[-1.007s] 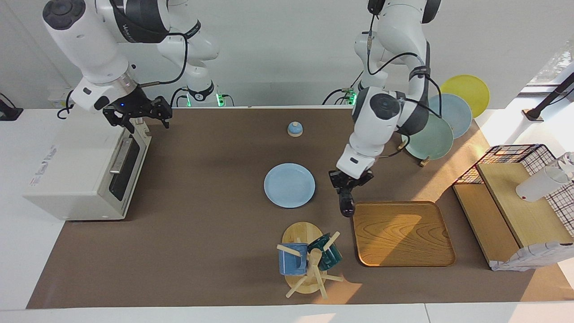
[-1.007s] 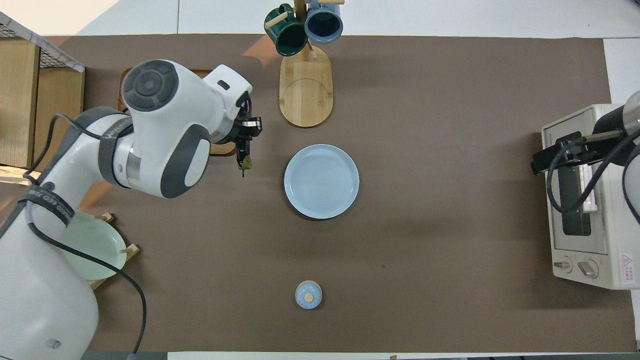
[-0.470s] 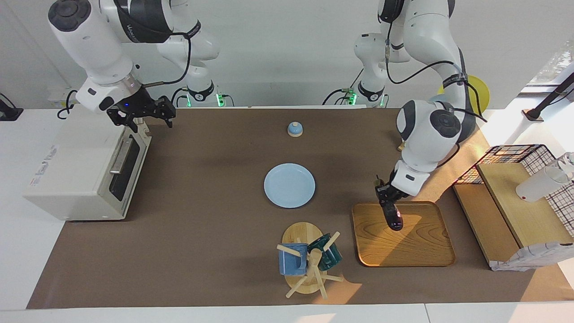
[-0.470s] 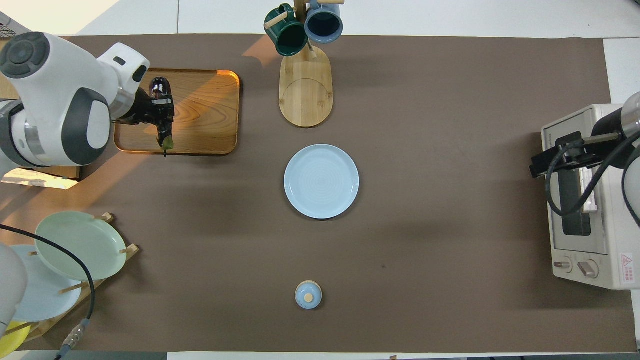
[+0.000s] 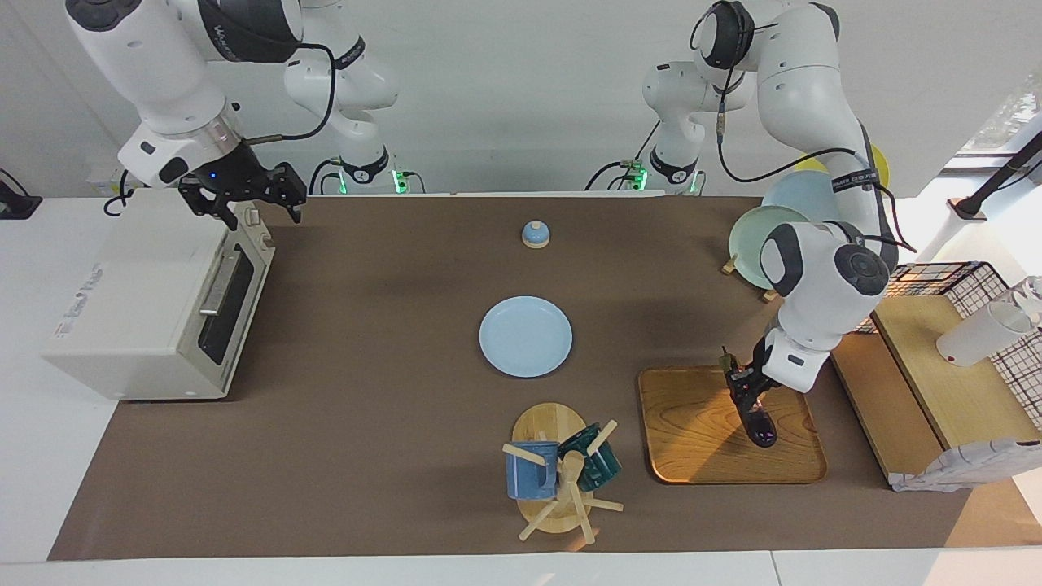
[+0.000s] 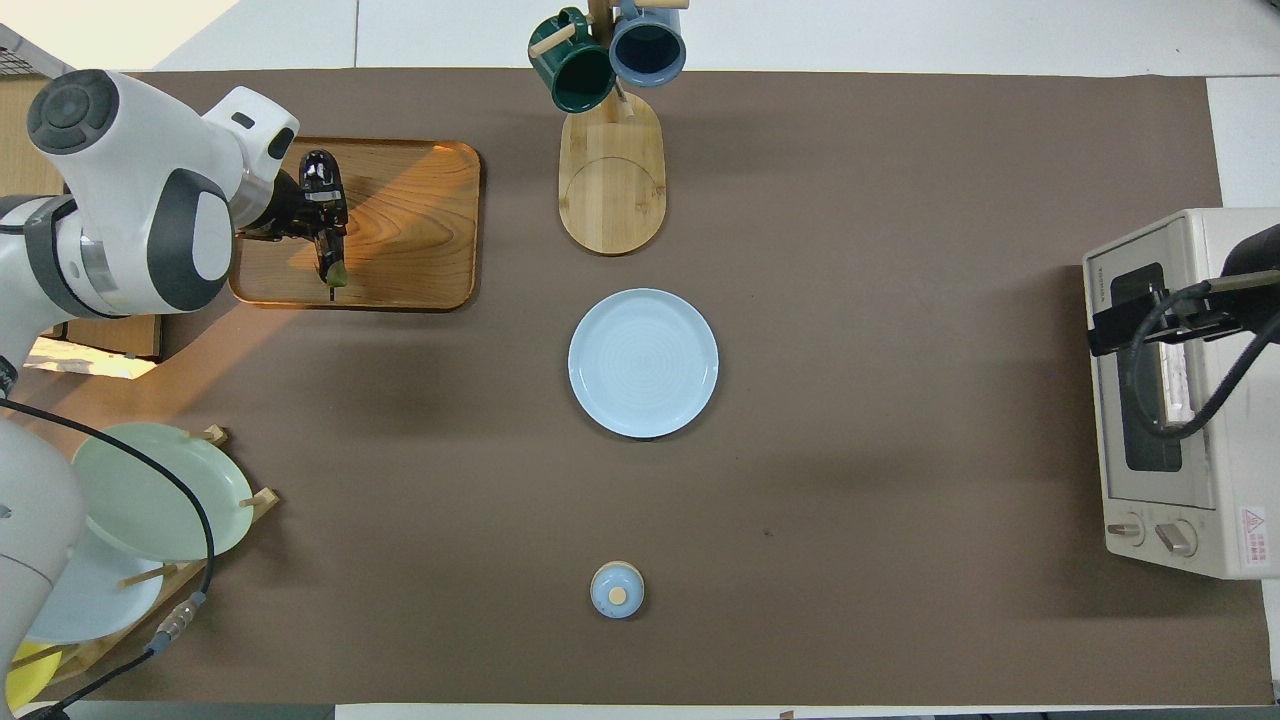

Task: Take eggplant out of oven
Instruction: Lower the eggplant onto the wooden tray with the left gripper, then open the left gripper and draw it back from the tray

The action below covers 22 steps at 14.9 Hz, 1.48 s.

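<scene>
Both grippers are working apart: left gripper (image 5: 747, 389) is clamping the eggplant (image 5: 759, 422) over the wooden tray (image 5: 692, 439), while right gripper (image 5: 241, 195) is hovering wide above the oven (image 5: 130, 301). Releasing too high could send the eggplant rolling off.

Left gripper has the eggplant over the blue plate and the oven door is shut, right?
Not quite. The left gripper holds the eggplant over the wooden tray, not over the blue plate, as the facing view shows. The oven door is shut, as you say.
</scene>
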Available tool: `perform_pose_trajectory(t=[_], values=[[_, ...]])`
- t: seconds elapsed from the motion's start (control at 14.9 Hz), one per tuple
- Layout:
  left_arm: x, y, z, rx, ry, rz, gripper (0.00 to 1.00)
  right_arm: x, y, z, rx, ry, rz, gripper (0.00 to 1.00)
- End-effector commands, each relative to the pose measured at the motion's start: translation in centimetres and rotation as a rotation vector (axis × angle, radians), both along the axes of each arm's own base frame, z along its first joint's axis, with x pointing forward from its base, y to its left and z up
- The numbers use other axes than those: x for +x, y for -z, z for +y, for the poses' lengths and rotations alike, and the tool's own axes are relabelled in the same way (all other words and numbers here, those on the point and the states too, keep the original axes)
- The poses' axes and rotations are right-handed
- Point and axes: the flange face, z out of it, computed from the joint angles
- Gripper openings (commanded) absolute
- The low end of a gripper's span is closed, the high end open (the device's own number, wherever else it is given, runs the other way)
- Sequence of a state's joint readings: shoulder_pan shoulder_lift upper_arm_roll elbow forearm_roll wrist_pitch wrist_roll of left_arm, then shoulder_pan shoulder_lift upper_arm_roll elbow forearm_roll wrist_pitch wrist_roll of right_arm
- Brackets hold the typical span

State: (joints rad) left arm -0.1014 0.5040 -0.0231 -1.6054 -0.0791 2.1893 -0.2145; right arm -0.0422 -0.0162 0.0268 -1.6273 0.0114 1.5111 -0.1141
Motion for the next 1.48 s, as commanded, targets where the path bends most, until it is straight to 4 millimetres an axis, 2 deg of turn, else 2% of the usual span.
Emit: perform_pose_trajectory(t=[0.0, 0.27, 0.47, 0.54, 0.6, 0.74, 0.87, 1.07, 1.21, 1.41], values=[[0.9, 0.8, -0.3, -0.001, 0.007, -0.023, 0.00, -0.3, 0.4, -0.7, -0.016, 0.026, -0.012, 1.00], [0.9, 1.1, -0.7, -0.001, 0.027, -0.040, 0.00, -0.3, 0.3, -0.4, -0.016, 0.018, -0.014, 1.00], [0.8, 1.5, -0.3, 0.003, 0.077, -0.037, 0.00, -0.2, 0.4, -1.0, -0.007, 0.030, -0.012, 1.00], [0.7, 1.6, -0.2, 0.005, 0.098, -0.033, 0.33, -0.4, 0.3, -1.0, -0.006, 0.027, -0.005, 1.00], [0.7, 1.5, -0.1, 0.007, 0.106, -0.029, 0.99, -0.4, 0.2, -1.0, -0.006, 0.028, -0.011, 1.00], [0.7, 0.6, -0.2, 0.008, 0.120, -0.033, 1.00, -0.4, 0.3, -1.0, -0.006, 0.028, -0.006, 1.00], [0.4, -1.5, 0.2, 0.007, 0.120, -0.032, 1.00, -0.4, 0.3, -1.0, -0.006, 0.027, -0.006, 1.00], [-0.9, -6.8, 0.6, 0.003, 0.114, -0.030, 1.00, -0.4, 0.3, -1.0, -0.006, 0.026, -0.008, 1.00], [-1.9, -9.8, 2.0, 0.011, 0.097, -0.026, 1.00, -0.4, 0.3, -1.0, -0.006, 0.027, -0.006, 1.00], [-4.1, -14.8, 2.3, 0.008, 0.093, -0.009, 1.00, -0.4, 0.3, -1.0, -0.006, 0.027, -0.006, 1.00]])
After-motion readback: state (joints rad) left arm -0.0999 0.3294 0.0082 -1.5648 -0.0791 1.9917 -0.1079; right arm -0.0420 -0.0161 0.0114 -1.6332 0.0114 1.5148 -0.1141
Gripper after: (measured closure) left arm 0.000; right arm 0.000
